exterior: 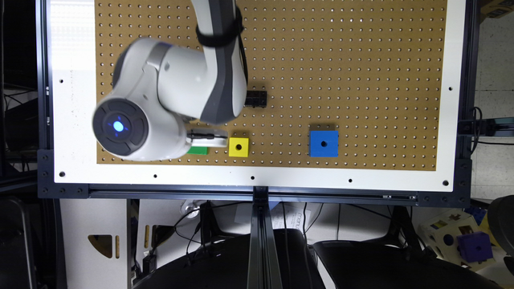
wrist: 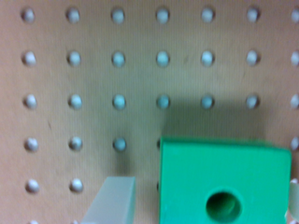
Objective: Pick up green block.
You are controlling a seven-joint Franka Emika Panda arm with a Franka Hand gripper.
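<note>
Fingers (wrist: pixel 112 200) stand apart around the green block (wrist: pixel 224 182) — one pad on either flank, block between them on the pegboard (wrist: pixel 93 70) — gripper (exterior: pixel 207 138) directly overhead.

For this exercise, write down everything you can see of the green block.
The green block is a bright green cube with smooth, plastic-looking faces and a round hole in its top. It sits flat on the brown pegboard, near the board's lower edge in the exterior view, left of the yellow block. The arm hides most of it there. A pale gripper finger stands beside it, apart.
</note>
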